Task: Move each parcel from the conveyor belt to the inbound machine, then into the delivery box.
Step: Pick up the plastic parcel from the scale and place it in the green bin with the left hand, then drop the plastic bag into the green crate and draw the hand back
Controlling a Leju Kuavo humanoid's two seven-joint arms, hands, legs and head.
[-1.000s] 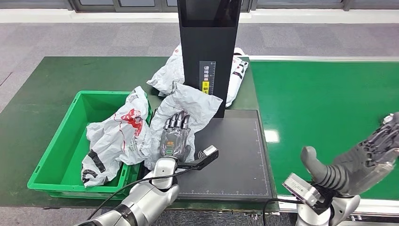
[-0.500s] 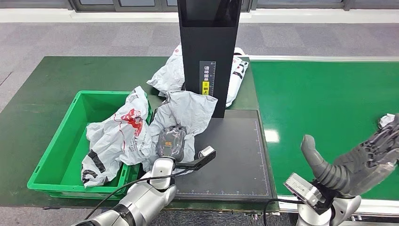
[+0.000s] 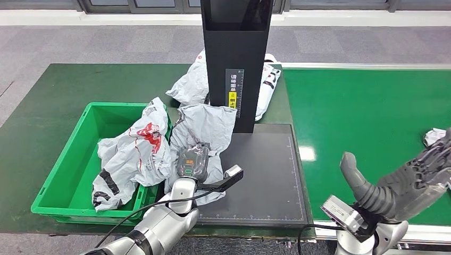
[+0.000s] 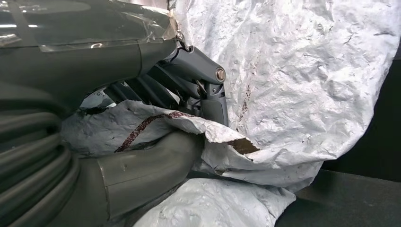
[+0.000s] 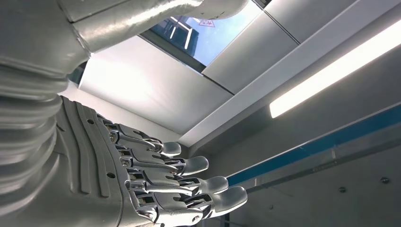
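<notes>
A crumpled grey parcel [image 3: 210, 125] lies over the left edge of the inbound machine's black platform [image 3: 260, 170], next to the green delivery box [image 3: 69, 164]. My left hand [image 3: 192, 162] lies on the parcel with its fingers curled into it. In the left wrist view the thumb and fingers [image 4: 208, 90] pinch a fold of the parcel [image 4: 293, 85]. Another white parcel with red print [image 3: 133, 154] hangs over the box's right wall. My right hand [image 3: 409, 180] hovers over the near edge of the green conveyor belt [image 3: 361, 111], fingers spread, holding nothing [image 5: 142, 184]. A small white parcel [image 3: 435, 136] shows at the belt's right edge.
The machine's black tower [image 3: 236, 53] stands behind the platform. More white parcels [image 3: 191, 85] lie behind and beside the tower. The dark green table [image 3: 42, 106] runs round the box. The right wrist view looks up at ceiling panels and a strip light.
My left hand's fingers have curled into the grey parcel, which has bunched and shifted slightly left. The small white parcel at the belt's right edge has come further into view.
</notes>
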